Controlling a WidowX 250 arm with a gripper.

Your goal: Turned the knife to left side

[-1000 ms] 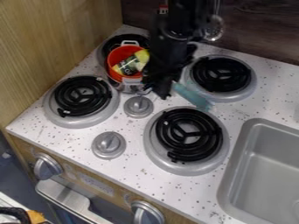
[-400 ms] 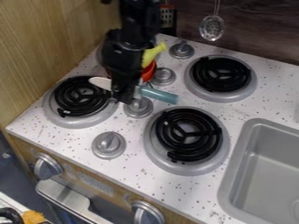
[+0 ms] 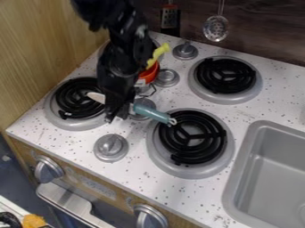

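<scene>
The black gripper (image 3: pixel 119 115) hangs over the stove top between the left front burner and the right front burner, shut on the middle of the knife. On its right side the knife's teal handle (image 3: pixel 152 113) sticks out, with the handle's end ring over the edge of the right front burner. The knife's pale blade tip (image 3: pixel 95 97) shows on the gripper's left, above the left front burner (image 3: pixel 76 100). Part of the knife between blade tip and handle is hidden behind the gripper.
Behind the arm stands a red pot (image 3: pixel 150 72) with a yellow-green thing in it. Knobs, one of them a grey knob (image 3: pixel 111 148), rise between the burners. The sink (image 3: pixel 237 171) is at the right; a slotted ladle (image 3: pixel 216 28) hangs at the back wall.
The gripper has moved left and toward the front with the knife. The knife's blade end now points left and its handle right; the pot, earlier mostly seen, is partly covered by the arm.
</scene>
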